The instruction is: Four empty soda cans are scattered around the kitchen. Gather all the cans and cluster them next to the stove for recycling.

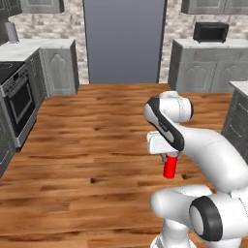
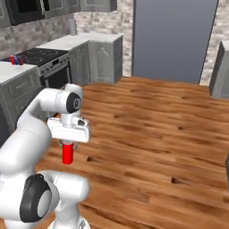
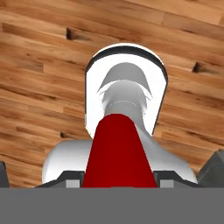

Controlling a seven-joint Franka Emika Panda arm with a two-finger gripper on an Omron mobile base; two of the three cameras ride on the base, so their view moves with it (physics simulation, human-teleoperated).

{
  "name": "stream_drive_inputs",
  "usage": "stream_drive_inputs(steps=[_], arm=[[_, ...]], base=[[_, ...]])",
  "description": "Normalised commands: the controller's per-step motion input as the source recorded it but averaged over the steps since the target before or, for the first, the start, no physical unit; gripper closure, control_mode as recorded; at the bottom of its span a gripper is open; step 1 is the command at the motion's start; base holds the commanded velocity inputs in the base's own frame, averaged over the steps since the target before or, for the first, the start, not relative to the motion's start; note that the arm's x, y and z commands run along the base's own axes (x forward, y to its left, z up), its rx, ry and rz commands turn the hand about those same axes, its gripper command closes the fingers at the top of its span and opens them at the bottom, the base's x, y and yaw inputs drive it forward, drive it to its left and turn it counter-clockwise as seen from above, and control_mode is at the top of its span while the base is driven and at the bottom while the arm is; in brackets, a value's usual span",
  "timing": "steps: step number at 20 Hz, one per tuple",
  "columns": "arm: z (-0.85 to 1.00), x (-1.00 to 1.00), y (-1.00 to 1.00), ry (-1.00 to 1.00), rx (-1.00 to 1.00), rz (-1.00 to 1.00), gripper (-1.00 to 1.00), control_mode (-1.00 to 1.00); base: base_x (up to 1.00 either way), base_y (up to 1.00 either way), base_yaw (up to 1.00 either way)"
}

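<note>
Hand view looks straight down the red soda can (image 3: 118, 151), which hangs upright below the hand (image 3: 117, 181), pinched between the fingers and carried above the wood floor (image 3: 39, 65). From the left base view the hand (image 1: 169, 157) is tucked in close over the robot's own base, grasping the can (image 1: 169, 167) by its upper part. The grip looks shallow, so a sharp swing of the arm or a jolt while the base drives could tilt the can or let it drop and roll away across the planks. The stove (image 2: 38, 56) lies well away from the hand, ahead and to its left, with three small cans (image 2: 16, 60) already standing on the white tabletop (image 2: 11, 71) just beside the cooktop; setting this one down carelessly could knock them over. Grey cabinets and brick-pattern walls ring the room.
</note>
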Motion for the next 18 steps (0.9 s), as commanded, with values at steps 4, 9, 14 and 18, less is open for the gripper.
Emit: stream_drive_inputs(steps=[4, 9, 14, 18], arm=[[0.00, 0.00, 0.00, 0.00, 0.00, 0.00, 1.00, 1.00], [0.00, 0.00, 0.00, 0.00, 0.00, 0.00, 1.00, 1.00], [0.00, 0.00, 0.00, 0.00, 0.00, 0.00, 1.00, 1.00], [0.00, 0.00, 0.00, 0.00, 0.00, 0.00, 1.00, 1.00]], base=[[0.58, 0.00, 0.41], [0.61, 0.00, 0.50], [0.84, -0.01, 0.50], [1.00, -0.07, 0.50]])
